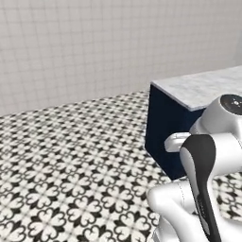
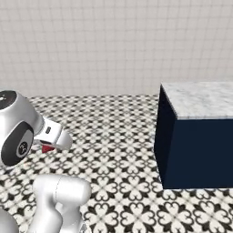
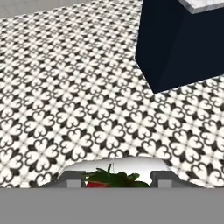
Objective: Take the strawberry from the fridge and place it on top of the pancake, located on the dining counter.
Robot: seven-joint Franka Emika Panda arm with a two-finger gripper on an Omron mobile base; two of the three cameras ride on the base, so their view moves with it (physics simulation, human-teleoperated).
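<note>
Red fruit with green leaves sits between the two finger tips at the bottom of the hand view: the strawberry (image 3: 105, 181) is in the end effector (image 3: 117, 180), which is closed on it. From the right base view I catch a small red patch under the white hand, the same strawberry (image 2: 47, 148), carried low in front of the arm.

Location: the strawberry is off the fridge and in transit, above the patterned floor (image 1: 71, 165). The dining counter (image 2: 200, 102), marble top on a navy base, stands ahead and to the right, well apart from the hand. I see one bare end of it; the pancake is not yet in sight.

Handling notes, my judgement:
- Very light, so it should put little load on the grip.
- Soft and easily bruised; squeezing harder would likely crush it.
- Rounded, smooth skin, so it may roll or twist between flat pads if the arm swings sharply.
- Best hold is across the widest part of the body, below the leaves; I cannot tell exactly where the pads meet it now.
- On release it could roll off the pancake; set it down low.
</note>
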